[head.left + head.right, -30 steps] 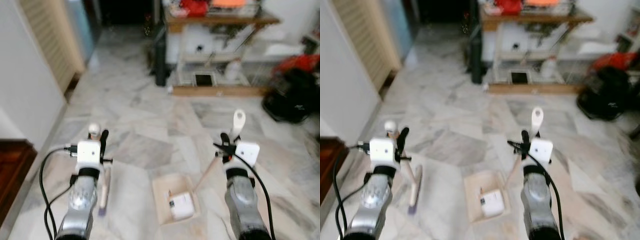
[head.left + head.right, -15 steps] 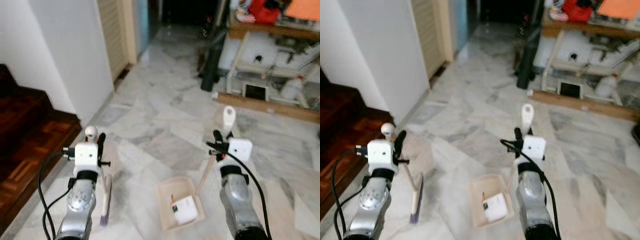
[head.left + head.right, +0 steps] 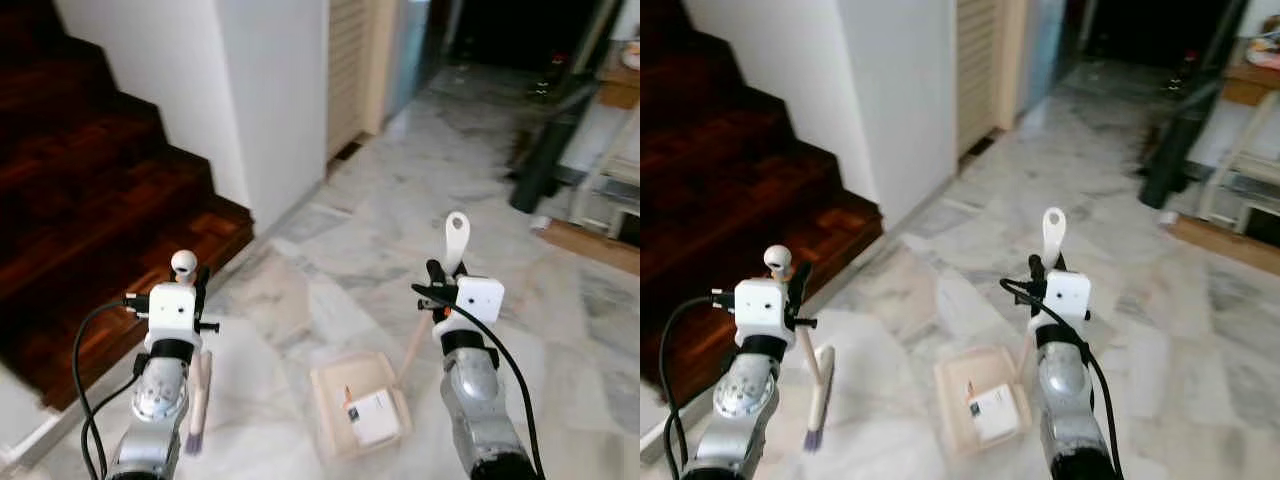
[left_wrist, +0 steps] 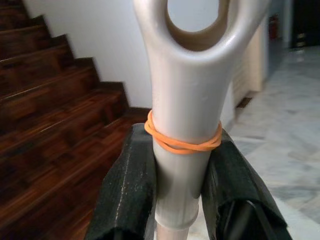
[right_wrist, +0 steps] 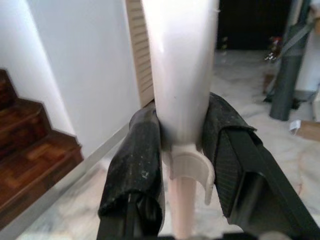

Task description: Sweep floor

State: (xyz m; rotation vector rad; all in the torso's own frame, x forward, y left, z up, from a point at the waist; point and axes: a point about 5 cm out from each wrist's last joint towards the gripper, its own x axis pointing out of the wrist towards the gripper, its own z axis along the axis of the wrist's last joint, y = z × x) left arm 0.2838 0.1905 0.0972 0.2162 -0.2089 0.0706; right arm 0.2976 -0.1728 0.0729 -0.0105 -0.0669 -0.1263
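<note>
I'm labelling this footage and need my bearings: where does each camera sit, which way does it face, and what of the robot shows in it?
Left and right eye views: on the head, looking forward and down at the white marble floor; both silver arms show, and the right one holds the cream plastic dustpan.
Left wrist view: along the left hand, shut on the cream broom handle, dark wooden stairs beyond.
Right wrist view: along the right hand, shut on the white dustpan handle.

The floor point(image 3: 330, 250) is shiny grey and white marble. A cream dustpan point(image 3: 358, 402) sits flat on it with a small white box point(image 3: 373, 417) inside. A broom point(image 3: 196, 400) stands nearby, bristles close to the floor. Dark wood stairs point(image 3: 100, 220) rise beside a white wall point(image 3: 270, 90).
</note>
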